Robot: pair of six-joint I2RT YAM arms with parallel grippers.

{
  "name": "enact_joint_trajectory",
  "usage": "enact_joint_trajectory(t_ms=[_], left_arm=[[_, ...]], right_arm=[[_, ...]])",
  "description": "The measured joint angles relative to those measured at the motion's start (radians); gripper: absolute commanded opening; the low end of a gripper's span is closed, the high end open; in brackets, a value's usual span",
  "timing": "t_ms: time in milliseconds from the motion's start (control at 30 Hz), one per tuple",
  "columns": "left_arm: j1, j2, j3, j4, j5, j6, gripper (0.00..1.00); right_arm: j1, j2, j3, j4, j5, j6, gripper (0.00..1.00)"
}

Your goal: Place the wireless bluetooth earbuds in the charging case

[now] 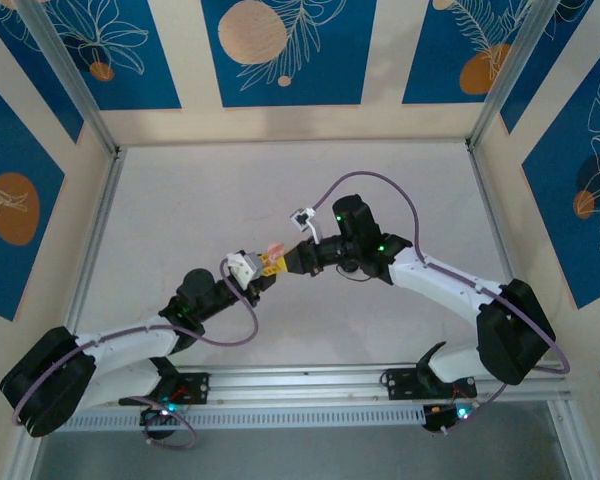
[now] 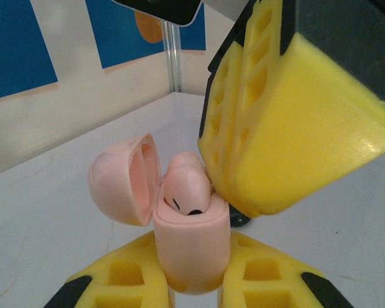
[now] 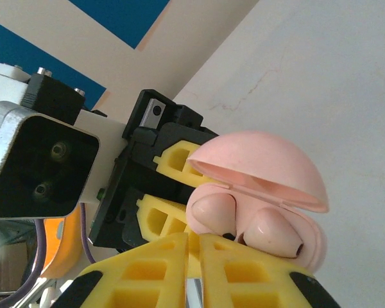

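My left gripper (image 2: 192, 273) is shut on the body of the pink charging case (image 2: 192, 247), held upright with its lid (image 2: 122, 179) hinged open. Seen from above, the case (image 1: 273, 250) hangs over the table's middle between both grippers. Two pale pinkish earbuds (image 3: 213, 213) (image 3: 273, 234) sit in its wells. My right gripper (image 3: 194, 242) is shut, and its yellow fingertips (image 2: 289, 128) press against the case rim beside an earbud (image 2: 187, 189). A small dark bit (image 2: 242, 221) under that fingertip is unclear.
The white table (image 1: 400, 200) stretches around both arms, walled by metal posts (image 1: 70, 80) and blue-patterned panels. A purple cable (image 1: 380, 180) loops over the right arm. The left gripper's fingers (image 3: 170, 157) sit just behind the case in the right wrist view.
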Motion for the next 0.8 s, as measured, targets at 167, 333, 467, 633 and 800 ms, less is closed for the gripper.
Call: enact_joint_trajectory(t_ms=[167,333,467,633,800], left_arm=[[0.0,-0.007,0.0,-0.006,0.001,0.002,0.1],[0.0,-0.013,0.0,-0.007,0.047,0.003,0.1],[0.0,-0.014,0.004,-0.014,0.117,0.003,0.11],[0.0,-0.004,0.035,-0.028,0.208,0.002,0.11],[0.0,0.016,0.056,-0.03,0.258,-0.001,0.11]], right_arm=[[0.0,-0.01,0.002,-0.001,-0.001,-0.011,0.29],[-0.014,-0.083,0.002,-0.028,0.024,-0.046,0.43],[-0.051,-0.118,0.002,-0.043,0.03,-0.082,0.46],[-0.077,-0.098,0.016,-0.078,0.026,-0.114,0.47],[-0.08,-0.059,0.033,-0.087,-0.013,-0.129,0.46]])
